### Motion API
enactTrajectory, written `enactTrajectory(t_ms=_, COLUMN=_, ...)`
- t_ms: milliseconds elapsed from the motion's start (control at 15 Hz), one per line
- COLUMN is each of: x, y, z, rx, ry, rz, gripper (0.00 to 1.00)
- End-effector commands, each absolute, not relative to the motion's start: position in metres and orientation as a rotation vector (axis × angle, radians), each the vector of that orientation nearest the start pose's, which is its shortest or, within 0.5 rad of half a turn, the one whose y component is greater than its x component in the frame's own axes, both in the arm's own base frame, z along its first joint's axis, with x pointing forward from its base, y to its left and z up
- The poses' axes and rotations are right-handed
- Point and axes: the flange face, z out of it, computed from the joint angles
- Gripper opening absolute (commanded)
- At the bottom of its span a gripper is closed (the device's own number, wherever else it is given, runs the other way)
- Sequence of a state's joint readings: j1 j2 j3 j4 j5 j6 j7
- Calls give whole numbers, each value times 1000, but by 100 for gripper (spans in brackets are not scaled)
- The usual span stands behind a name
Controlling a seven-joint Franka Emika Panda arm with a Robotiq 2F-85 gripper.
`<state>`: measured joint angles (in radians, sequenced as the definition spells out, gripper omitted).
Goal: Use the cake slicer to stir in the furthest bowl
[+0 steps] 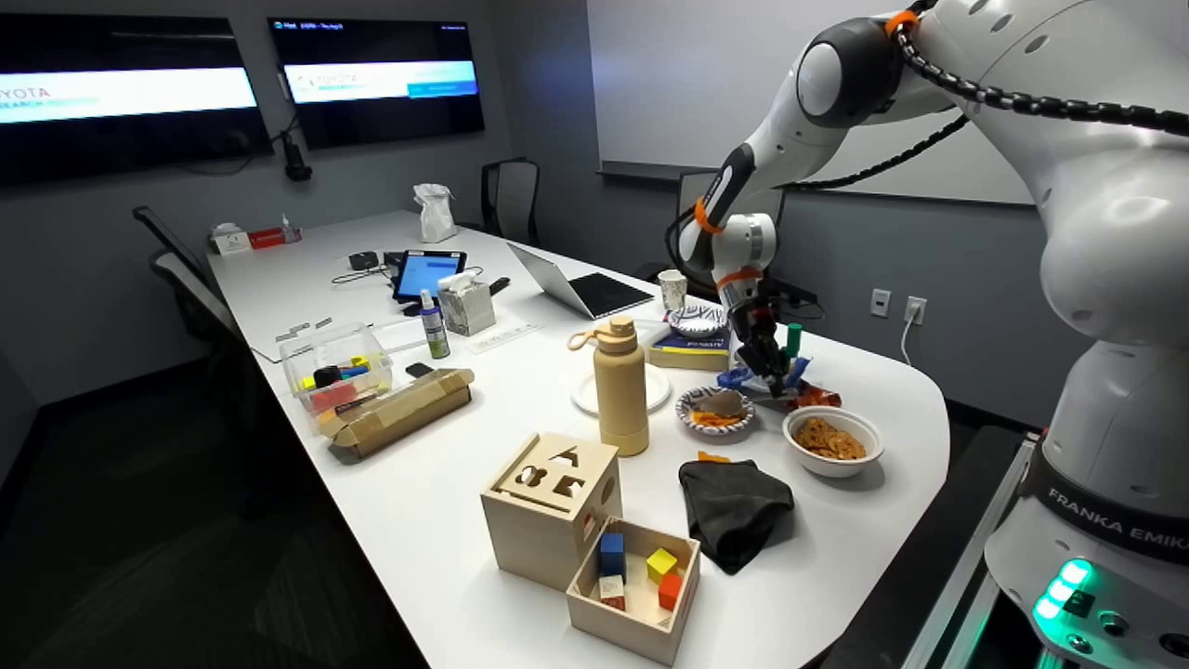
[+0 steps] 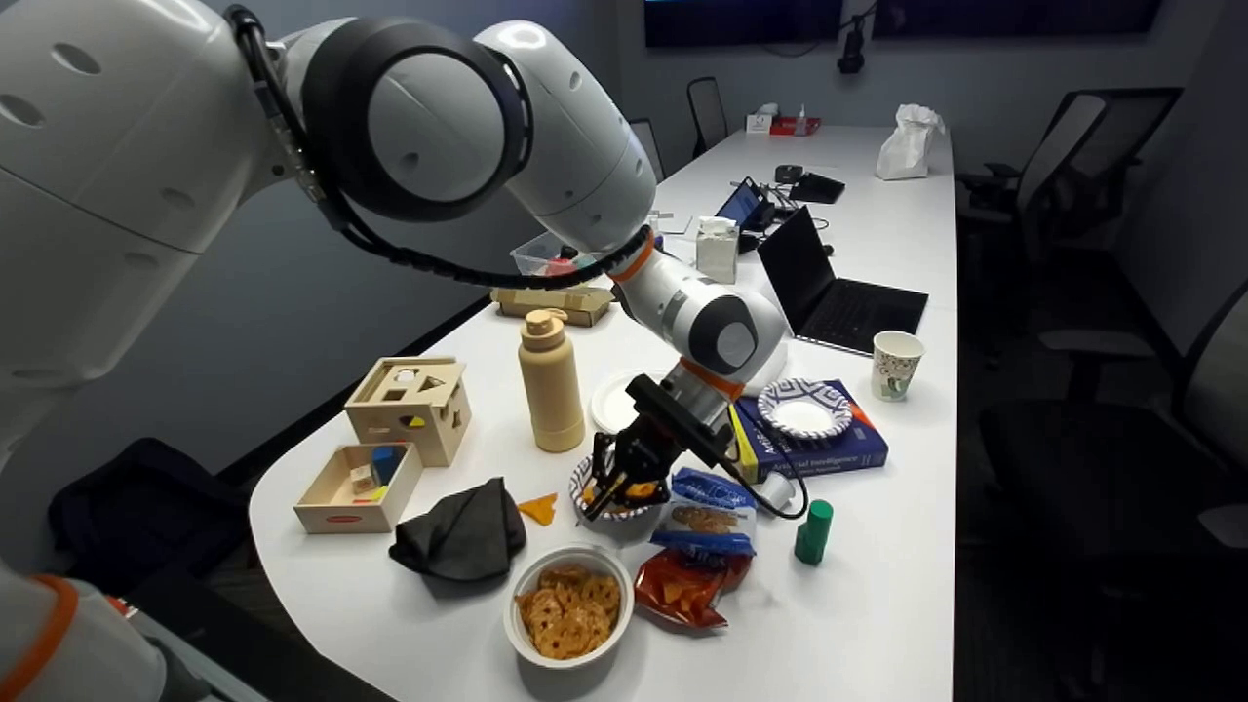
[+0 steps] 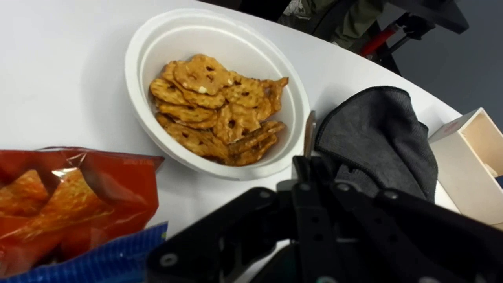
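- One white robot arm [image 2: 575, 146] with orange bands reaches over the long white table [image 2: 829, 634] in front of me.
- The black two-fingered gripper [image 3: 312, 167] is clenched on the thin silvery cake slicer [image 3: 309, 133]; in the wrist view I see only a narrow strip of its metal, poking out toward twelve o'clock.
- The furthest bowl [image 2: 804, 417], round and shallow with a white middle and a bluish-grey patterned rim, rests on a thick blue-and-yellow book [image 2: 848, 450]. In an exterior view it lies at two o'clock from the gripper, apart from it.
- A similar patterned bowl [image 1: 685, 418] of orange chips [image 1: 715, 419] sits at eight o'clock, just beside the gripper, in an exterior view; whether the cake slicer touches it, I can't tell.
- A round white bowl [image 3: 243, 51] of golden-brown pretzel crisps [image 3: 232, 114] lies at ten o'clock from the gripper in the wrist view.
- A shiny red plastic snack bag [image 3: 133, 181] lies toward nine o'clock there, with a blue plastic bag [image 3: 98, 255] overlapping it at eight.
- A rumpled black cloth [image 3: 373, 133] spreads at two o'clock, and past it, at three, I spot an open pale wooden box [image 3: 456, 165].
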<state>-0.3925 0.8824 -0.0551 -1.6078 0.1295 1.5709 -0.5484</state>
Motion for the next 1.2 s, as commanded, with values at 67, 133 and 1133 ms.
enactTrajectory(t_ms=67, x=490, y=-226, z=81, rx=-2450, ry=16, rz=1032, gripper=1)
enactTrajectory(t_ms=133, x=487, y=-225, z=79, rx=-2451, ry=27, rz=1028, gripper=1)
enactTrajectory(t_ms=1133, x=452, y=-230, z=72, rx=-2478, ry=112, rz=905, gripper=52)
